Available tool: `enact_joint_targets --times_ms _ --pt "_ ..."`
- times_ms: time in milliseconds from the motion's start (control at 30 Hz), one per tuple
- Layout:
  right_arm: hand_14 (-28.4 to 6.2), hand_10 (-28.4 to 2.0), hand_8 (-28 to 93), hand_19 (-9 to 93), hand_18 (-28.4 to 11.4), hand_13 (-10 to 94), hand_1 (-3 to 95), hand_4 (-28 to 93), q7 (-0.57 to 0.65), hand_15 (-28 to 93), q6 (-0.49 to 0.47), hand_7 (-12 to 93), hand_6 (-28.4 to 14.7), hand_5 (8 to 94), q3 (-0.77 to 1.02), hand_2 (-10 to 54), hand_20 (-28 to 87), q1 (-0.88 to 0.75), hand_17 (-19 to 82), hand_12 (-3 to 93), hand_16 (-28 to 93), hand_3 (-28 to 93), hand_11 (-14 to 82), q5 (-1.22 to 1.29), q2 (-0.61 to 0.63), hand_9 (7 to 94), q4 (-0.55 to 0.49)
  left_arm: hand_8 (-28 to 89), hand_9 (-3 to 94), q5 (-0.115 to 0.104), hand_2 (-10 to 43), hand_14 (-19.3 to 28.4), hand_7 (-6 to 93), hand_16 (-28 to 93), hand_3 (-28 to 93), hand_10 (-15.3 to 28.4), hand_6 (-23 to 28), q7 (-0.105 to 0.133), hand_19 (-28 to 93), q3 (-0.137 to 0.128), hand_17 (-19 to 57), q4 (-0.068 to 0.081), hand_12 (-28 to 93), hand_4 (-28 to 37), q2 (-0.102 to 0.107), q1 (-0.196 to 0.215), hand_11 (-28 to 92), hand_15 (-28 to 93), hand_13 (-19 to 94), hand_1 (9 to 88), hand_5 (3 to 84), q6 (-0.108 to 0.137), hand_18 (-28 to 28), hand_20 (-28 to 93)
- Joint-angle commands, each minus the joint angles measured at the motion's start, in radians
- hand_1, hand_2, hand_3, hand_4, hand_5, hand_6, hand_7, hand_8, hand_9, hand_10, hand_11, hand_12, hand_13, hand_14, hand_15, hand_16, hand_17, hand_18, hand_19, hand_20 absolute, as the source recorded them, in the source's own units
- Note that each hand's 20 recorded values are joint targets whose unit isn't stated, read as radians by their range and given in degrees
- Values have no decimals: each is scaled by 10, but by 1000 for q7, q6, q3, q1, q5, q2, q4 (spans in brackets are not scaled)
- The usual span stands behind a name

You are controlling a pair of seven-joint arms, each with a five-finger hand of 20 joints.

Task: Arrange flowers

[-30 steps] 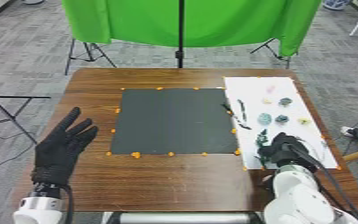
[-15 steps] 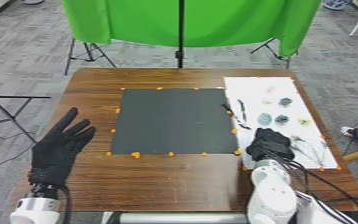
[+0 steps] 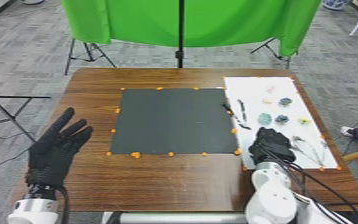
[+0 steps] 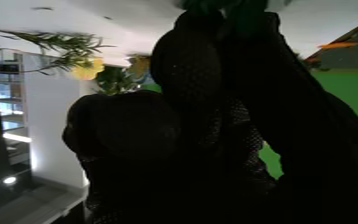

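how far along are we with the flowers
It looks early: nothing looks finished, as the flower heads lie loose on the white sheet. The right hand is at a green sprig; it is gripped. Left to do, probably: arranging them on the dark board.
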Motion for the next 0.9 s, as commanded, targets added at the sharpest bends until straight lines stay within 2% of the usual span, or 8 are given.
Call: enact_joint_targets --times_ms 33,100,367,500,633,833,867,900 --pt "-78 -119 113 932 -215 864 570 -283 -6 691 107 296 -51 866 31 -95 391 -18 530 252 206 714 468 -78 27 895 -83 -99 347 -20 41 276 109 -81 803 192 60 52 531 15 -109 0 106 -251 29 12 204 471 238 238 366 24 269 62" --pt "-78 -118 115 932 -216 866 570 -283 -17 693 146 293 -51 868 16 -95 396 12 531 252 207 717 468 -83 25 897 -100 -99 347 -26 40 276 109 -81 803 192 60 82 532 22 -109 3 106 -251 46 21 204 470 238 238 366 26 269 62" --pt "-80 -119 122 932 -220 870 567 -283 -152 697 181 282 -52 879 -135 -95 423 251 535 247 210 727 467 -35 -75 904 -120 -100 347 -30 40 276 109 -81 803 192 61 91 531 8 -109 -13 107 -252 57 48 206 471 238 239 365 45 269 63" --pt "-80 -121 126 932 -223 871 566 -283 -254 698 165 280 -53 881 -280 -95 432 438 532 245 211 728 470 10 -182 906 -52 -100 347 -33 40 276 110 -81 803 192 61 97 531 1 -109 -18 106 -252 64 59 206 471 238 239 365 54 269 63" --pt "-80 -121 127 932 -225 872 566 -283 -353 698 125 276 -53 884 -366 -95 435 545 532 239 210 726 473 82 -327 906 43 -100 347 -49 40 277 111 -81 803 193 61 127 532 -6 -109 -28 106 -252 93 76 207 471 238 239 365 75 269 63" --pt "-81 -120 128 932 -224 873 563 -283 -424 700 41 273 -52 886 -421 -95 437 599 534 229 210 721 477 182 -469 908 172 -100 347 -26 41 277 111 -82 803 192 61 90 532 -13 -109 -33 106 -252 82 41 207 471 238 239 365 73 269 63" --pt "-81 -120 129 932 -224 874 562 -283 -429 700 42 274 -52 886 -433 -95 437 603 534 228 210 721 478 211 -482 908 189 -100 347 -37 41 277 111 -82 803 193 61 103 532 -9 -109 -37 105 -252 97 48 207 471 238 239 365 84 269 63" --pt "-80 -120 129 932 -224 874 561 -283 -425 700 22 273 -52 886 -438 -95 437 605 534 228 210 722 478 228 -495 908 205 -100 347 -30 41 276 110 -82 803 192 61 79 532 -16 -109 -37 105 -252 87 39 207 471 238 239 365 77 269 63"
